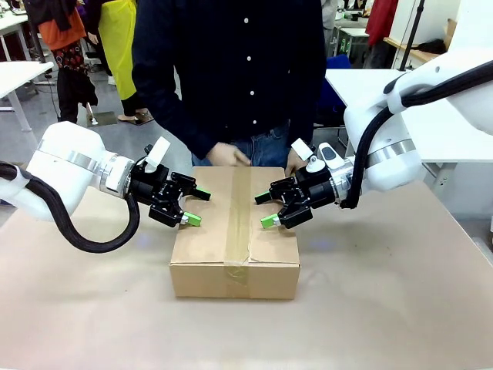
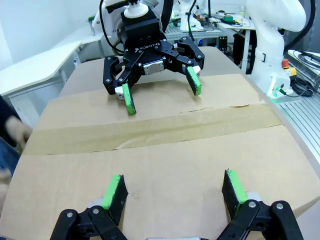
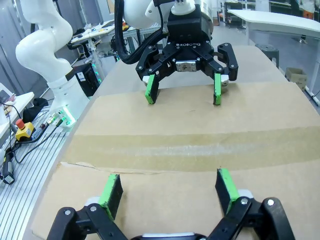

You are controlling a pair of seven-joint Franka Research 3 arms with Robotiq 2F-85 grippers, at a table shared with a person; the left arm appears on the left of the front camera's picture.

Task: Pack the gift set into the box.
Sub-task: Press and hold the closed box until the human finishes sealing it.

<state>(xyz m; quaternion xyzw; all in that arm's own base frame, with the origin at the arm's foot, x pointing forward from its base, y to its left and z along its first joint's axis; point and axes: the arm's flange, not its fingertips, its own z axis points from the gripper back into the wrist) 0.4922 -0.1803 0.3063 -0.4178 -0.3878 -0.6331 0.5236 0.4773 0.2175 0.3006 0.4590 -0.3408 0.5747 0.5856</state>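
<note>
Left end effector [image 1: 197, 206] & right end effector [image 1: 264, 210] both spread apart, over taped-shut box [image 1: 235, 266].

The box [image 1: 235, 231] is taped shut, so its inside is hidden. The person's hand [image 1: 295, 162] is partly behind the right arm; in the left wrist view another hand [image 2: 17, 132] is blurred at the edge.

Robotics lab or workshop. Beyond the left gripper [image 2: 172, 192], a workbench [image 2: 220, 22] cluttered with cables and electronics; white tables [image 1: 19, 73] behind both arms; red emergency-stop button [image 3: 21, 125] left of the right gripper [image 3: 170, 192].
</note>
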